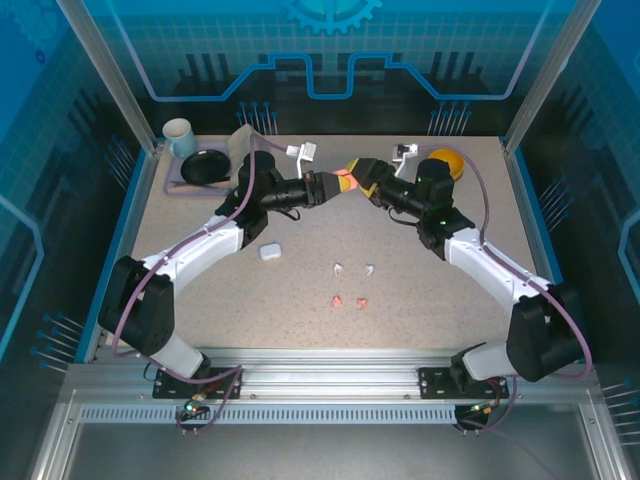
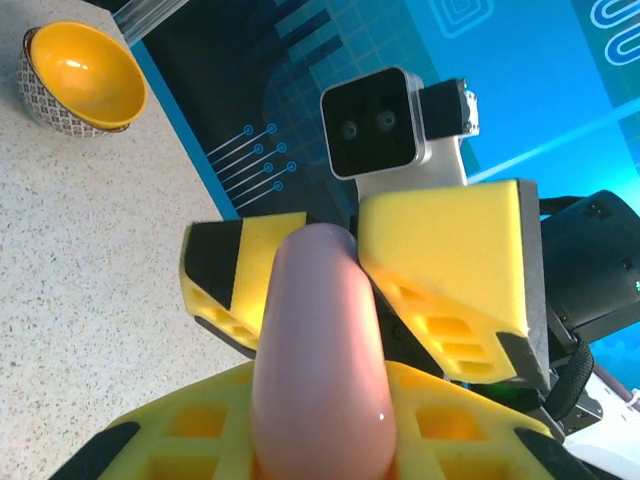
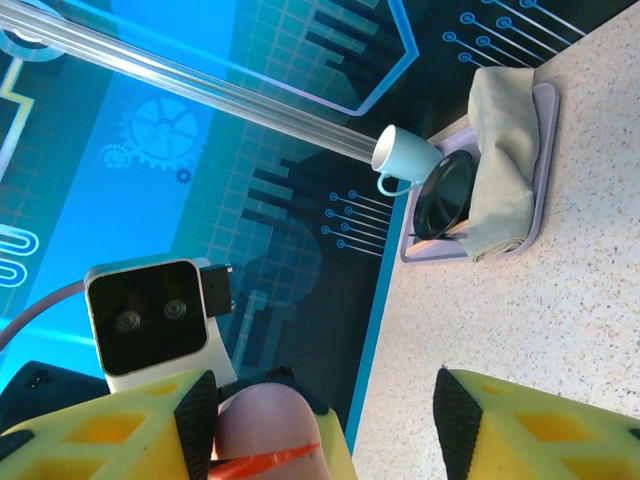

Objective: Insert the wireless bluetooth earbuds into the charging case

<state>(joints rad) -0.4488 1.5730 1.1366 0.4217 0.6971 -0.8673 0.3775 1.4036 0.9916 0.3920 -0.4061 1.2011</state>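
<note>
A salmon-pink charging case [image 1: 347, 180] hangs in the air over the back of the table, between both arms. My left gripper [image 1: 335, 184] is shut on it; in the left wrist view the case [image 2: 320, 340] stands up between my yellow fingers [image 2: 180, 430]. My right gripper [image 1: 354, 178] is open around its far end: the case [image 3: 268, 420] lies against one finger [image 3: 120, 430] and the other finger [image 3: 530, 425] stands well apart. Two white earbuds [image 1: 340, 268] and two pink earbuds [image 1: 337, 300] lie on the table's middle. A white charging case [image 1: 269, 252] sits shut to their left.
A yellow bowl [image 1: 445, 162] stands at the back right. At the back left a tray [image 1: 172, 185] holds a black plate [image 1: 205, 165] and a folded cloth [image 3: 500, 150], with a pale mug [image 1: 180, 135] beside it. Frame posts and glass walls ring the table.
</note>
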